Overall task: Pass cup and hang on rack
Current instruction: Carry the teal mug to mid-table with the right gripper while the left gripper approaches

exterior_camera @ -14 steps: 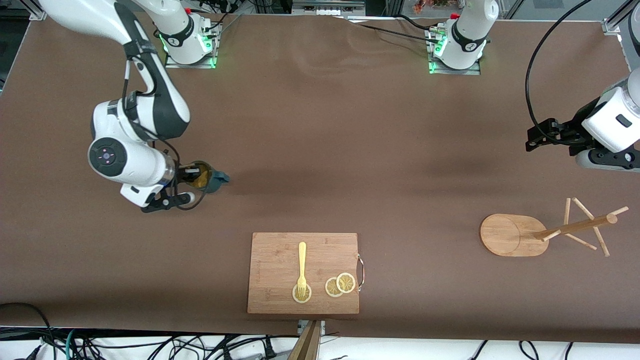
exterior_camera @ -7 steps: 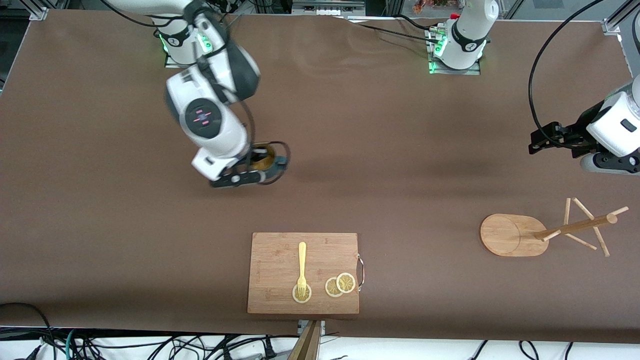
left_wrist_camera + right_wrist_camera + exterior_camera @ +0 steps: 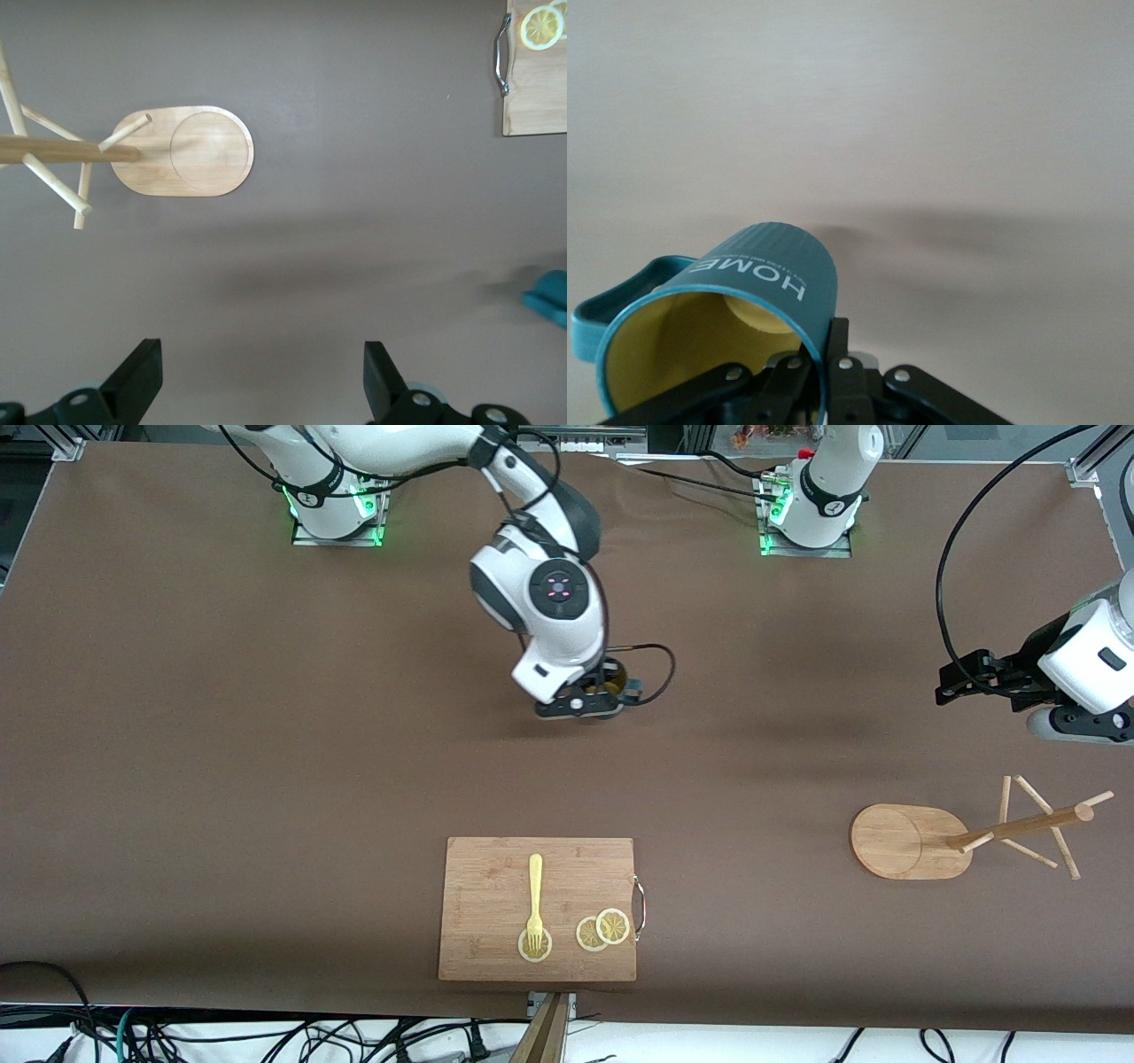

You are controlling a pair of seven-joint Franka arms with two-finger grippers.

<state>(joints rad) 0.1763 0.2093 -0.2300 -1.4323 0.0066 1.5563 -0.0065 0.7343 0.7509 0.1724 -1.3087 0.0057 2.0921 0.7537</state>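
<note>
Bamboo cutting board (image 3: 538,909) lay nearest the front camera, at the table's near edge, carrying a yellow fork (image 3: 534,903) and lemon slices (image 3: 602,929); none of it belongs to the task, and it sat well clear of both arms.

Farther from the camera and toward the left arm's end stood the rack (image 3: 912,841), its oval base flat on the brown table (image 3: 266,824) and its pegs fanning off the central post. All pegs were bare. My reading: it was placed within the left arm's reach and out of the right arm's, which is why a pass is needed at all.

Over the table just beside the rack hung the left gripper (image 3: 961,676), fingers (image 3: 137,381) spread wide with nothing between them. The left wrist view looked straight down on the rack base. Judged: this arm was waiting, opened ready to receive.

The right gripper (image 3: 595,695) was over the middle of the table, clenched on the cup (image 3: 617,682). The right wrist view showed the pinch taken on the rim wall, one finger inside the yellow interior and one outside, cup (image 3: 718,328) tilted. The handle (image 3: 602,314) stuck out free of the grip. Judged: holding by the rim leaves body and handle free for the other arm, and the handle must stay clear for a peg.

Hand-over not yet made; the two grippers were well apart.
</note>
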